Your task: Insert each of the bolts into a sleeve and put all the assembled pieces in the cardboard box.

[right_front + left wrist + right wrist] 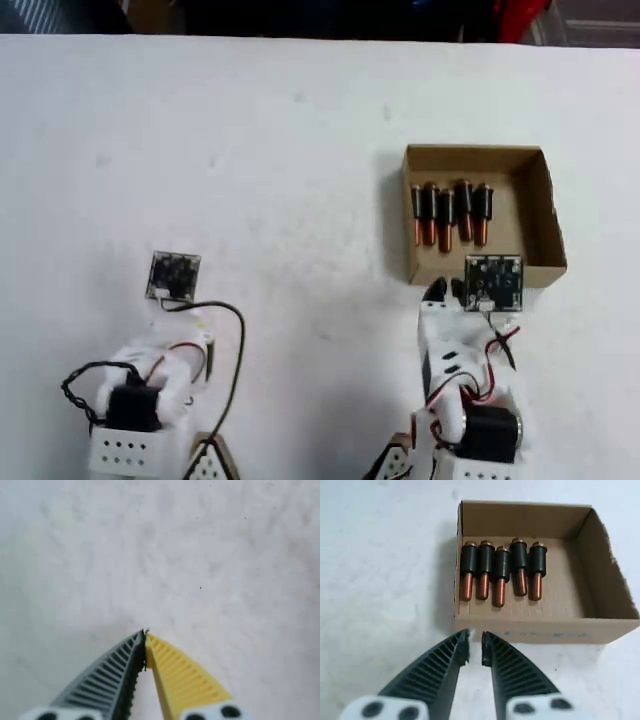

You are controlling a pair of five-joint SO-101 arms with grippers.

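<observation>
Five assembled pieces [449, 213] lie side by side in the cardboard box [475, 152]. Each is a copper bolt [466, 587] seated in a black sleeve [468, 560], and in the high view they are packed toward the box's 9 o'clock side. Every bolt and sleeve in view is inside the box, so I judge the task as good as done, with only a clean retreat left.

The right gripper [474, 647] hangs just outside the box's near wall, at 6 o'clock from the pieces. Its jaws stand a narrow gap apart and hold nothing. A good retreat would go straight back toward 6 o'clock without brushing that wall, since a nudge could shift the light box.

The left gripper [145, 637] is closed on nothing over the table [250, 150]. It is well apart from the box, at about 8 o'clock, and obstructs nothing.
</observation>
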